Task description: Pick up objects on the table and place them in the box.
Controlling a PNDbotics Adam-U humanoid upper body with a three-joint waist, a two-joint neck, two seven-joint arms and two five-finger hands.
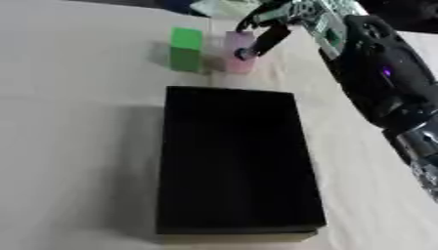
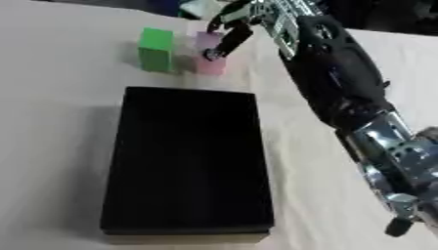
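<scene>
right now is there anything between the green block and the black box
No. In the left eye view only bare table lies between the green block and the black box. The pink block, which the right hand is reaching, stands beside the green one.

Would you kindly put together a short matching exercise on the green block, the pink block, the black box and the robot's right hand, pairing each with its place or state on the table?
Column one:
1. green block
2. pink block
3. black box
4. right hand

Column two:
A. nearest the camera, with nothing visible inside
B. reaching in from the upper right, a dark finger at a block's front face
C. stands left of the other block
D. stands right of the other block, met by the hand

Pairs: 1-C, 2-D, 3-A, 4-B
</scene>
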